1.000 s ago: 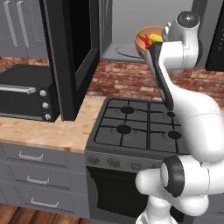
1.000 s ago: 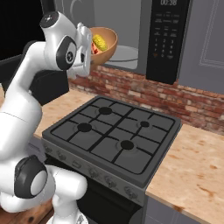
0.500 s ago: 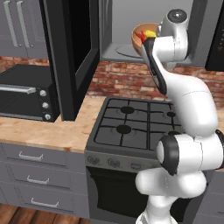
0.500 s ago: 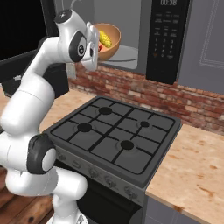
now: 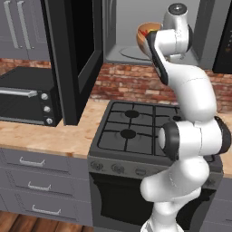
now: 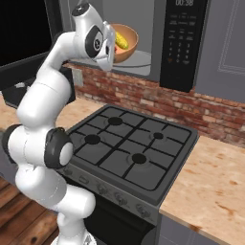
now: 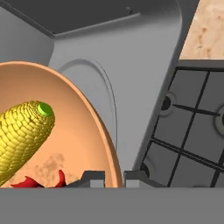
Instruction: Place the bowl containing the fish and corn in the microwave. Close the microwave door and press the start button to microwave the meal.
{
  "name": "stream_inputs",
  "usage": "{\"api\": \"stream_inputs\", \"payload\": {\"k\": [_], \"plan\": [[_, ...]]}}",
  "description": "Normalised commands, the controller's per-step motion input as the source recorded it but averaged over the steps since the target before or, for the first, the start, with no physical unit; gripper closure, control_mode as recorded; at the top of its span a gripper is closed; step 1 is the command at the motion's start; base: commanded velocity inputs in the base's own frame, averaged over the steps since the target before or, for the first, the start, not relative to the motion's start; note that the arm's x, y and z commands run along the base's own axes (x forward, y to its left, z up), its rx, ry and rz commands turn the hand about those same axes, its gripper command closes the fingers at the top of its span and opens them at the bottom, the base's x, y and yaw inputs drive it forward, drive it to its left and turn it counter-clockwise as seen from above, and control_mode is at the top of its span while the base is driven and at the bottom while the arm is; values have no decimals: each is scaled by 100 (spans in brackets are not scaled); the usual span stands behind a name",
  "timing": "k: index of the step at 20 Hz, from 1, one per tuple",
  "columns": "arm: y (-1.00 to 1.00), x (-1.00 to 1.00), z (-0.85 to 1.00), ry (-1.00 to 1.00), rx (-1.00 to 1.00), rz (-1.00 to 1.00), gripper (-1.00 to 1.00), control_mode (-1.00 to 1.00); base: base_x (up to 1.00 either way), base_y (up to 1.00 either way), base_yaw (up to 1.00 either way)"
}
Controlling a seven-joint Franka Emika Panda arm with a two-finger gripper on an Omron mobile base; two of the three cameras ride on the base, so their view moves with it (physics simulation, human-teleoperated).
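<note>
My gripper (image 7: 114, 178) is shut on the rim of the orange-tan bowl (image 7: 83, 144), holding it in the air at the mouth of the microwave (image 6: 143, 21), above the round turntable (image 7: 94, 94). The yellow corn (image 7: 22, 140) lies in the bowl, with the red fish (image 7: 37, 181) beside it and partly hidden. From the right base view the bowl (image 6: 128, 47) with the corn (image 6: 121, 39) hangs just in front of the grey cavity, next to the gripper (image 6: 113, 48). The microwave door (image 5: 74, 59) stands wide open at the left. The bowl (image 5: 145, 32) peeks out from behind the hand.
The black gas stove (image 6: 136, 148) lies right below the bowl. A black toaster oven (image 5: 25, 95) sits on the wooden counter (image 5: 54, 133) left of the open door. The keypad panel (image 6: 184, 43) is right of the cavity. Brick wall (image 6: 191, 103) runs behind.
The arm has swung round and carried the bowl a little further toward the microwave cavity. The grip on the rim has not changed.
</note>
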Motion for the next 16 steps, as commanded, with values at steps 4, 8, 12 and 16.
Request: {"api": "stream_inputs", "payload": {"k": [4,8,12,16], "plan": [[0,42,-1,11,-1,-6,100,-100,0,0,0],[0,48,-14,14,-3,-5,100,-100,0,0,0],[0,51,-19,13,-4,-3,-100,-100,0,0,0],[0,45,-16,11,-7,-3,-100,-100,0,0,0]]}}
